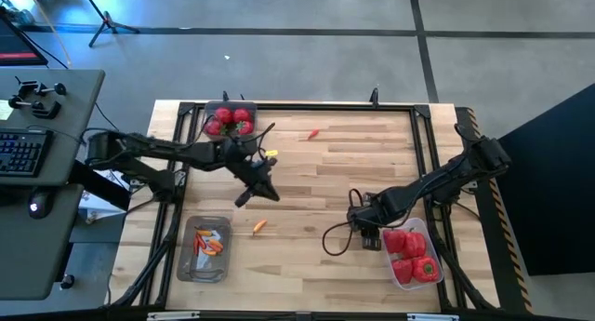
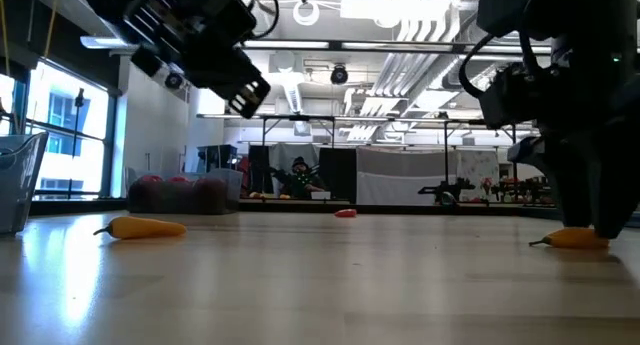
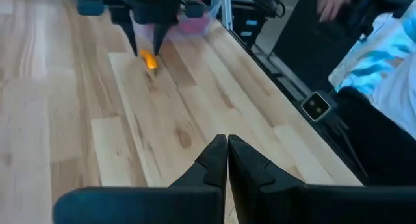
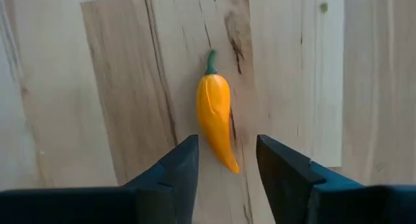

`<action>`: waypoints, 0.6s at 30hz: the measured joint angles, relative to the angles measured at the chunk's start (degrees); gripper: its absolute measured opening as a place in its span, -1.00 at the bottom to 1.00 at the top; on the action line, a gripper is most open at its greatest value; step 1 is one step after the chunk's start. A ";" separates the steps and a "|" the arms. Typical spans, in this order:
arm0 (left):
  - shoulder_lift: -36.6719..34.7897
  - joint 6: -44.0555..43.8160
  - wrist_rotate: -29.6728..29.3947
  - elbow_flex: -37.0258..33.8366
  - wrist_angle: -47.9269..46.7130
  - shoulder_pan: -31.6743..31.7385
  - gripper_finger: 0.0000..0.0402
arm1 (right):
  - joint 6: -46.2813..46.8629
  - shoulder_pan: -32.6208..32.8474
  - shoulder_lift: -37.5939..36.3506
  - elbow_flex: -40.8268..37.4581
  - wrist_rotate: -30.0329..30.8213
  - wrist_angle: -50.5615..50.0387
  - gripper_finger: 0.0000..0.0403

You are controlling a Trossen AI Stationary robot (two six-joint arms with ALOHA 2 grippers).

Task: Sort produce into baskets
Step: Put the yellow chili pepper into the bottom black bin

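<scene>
One clear tub (image 1: 231,122) holds round red fruits, one (image 1: 206,253) holds tiny orange and red peppers, and one (image 1: 414,256) holds big red peppers. The left gripper (image 1: 265,190) has its fingers pressed together above the tabletop (image 1: 307,186). The right gripper (image 4: 224,162) has its fingers spread on either side of a small orange pepper (image 4: 216,117) lying on the wood.

Bright, even light falls from the ceiling fixtures above the pale wooden tabletop (image 1: 307,181), with daylight through the tall window (image 2: 55,135) off its far edge. Shadows on the wood are soft. Seen level with the tabletop, its near boards blur. The slim orange pepper (image 4: 216,117) lies sharp, its own shadow thin beside it.
</scene>
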 joint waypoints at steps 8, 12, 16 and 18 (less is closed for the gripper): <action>6.59 -1.48 3.66 -0.04 9.97 3.39 -1.00 | -0.44 -0.02 -0.14 -3.28 -1.03 5.85 -0.46; 7.55 -3.80 2.99 -0.04 11.81 4.06 -1.00 | -0.09 -0.03 0.12 -1.76 -0.79 5.62 -0.64; 7.56 -4.48 1.97 -0.04 12.28 4.12 -1.00 | -0.11 -1.11 0.01 1.48 0.96 8.35 -0.86; 7.58 -3.89 2.36 -0.04 12.91 4.02 -1.00 | 0.17 -2.15 0.06 1.74 3.65 11.79 -0.95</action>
